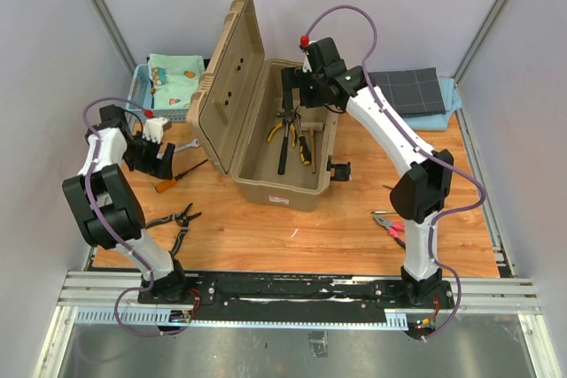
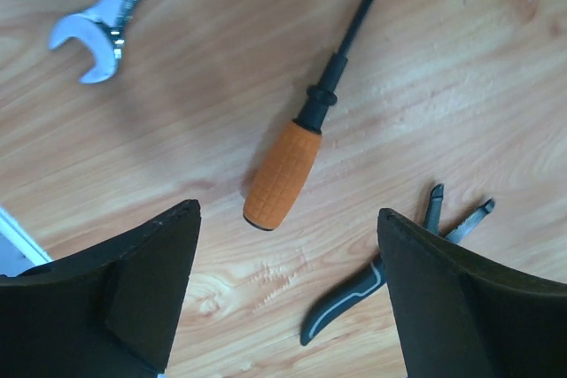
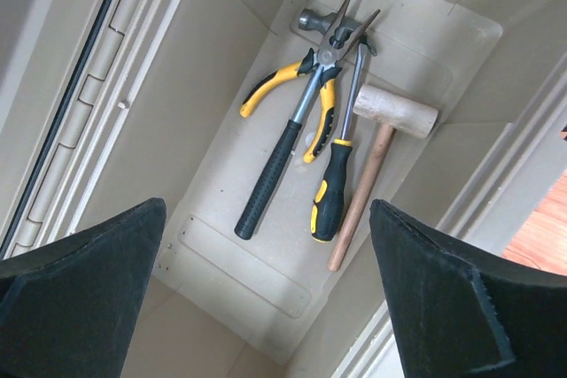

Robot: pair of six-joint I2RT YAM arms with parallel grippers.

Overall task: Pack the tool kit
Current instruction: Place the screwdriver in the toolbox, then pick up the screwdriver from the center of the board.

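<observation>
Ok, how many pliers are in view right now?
3. Yellow-handled pliers lie inside the toolbox; grey-handled pliers on the table at left; red-handled pliers on the table at right. More may be hidden.

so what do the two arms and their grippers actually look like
Both arms are white links joined by chunky black joints: left arm, right arm. A purple cable loops along each, with a red cap near the wrist. The left gripper and right gripper are black, with broad matte wedge-shaped fingers.
</observation>
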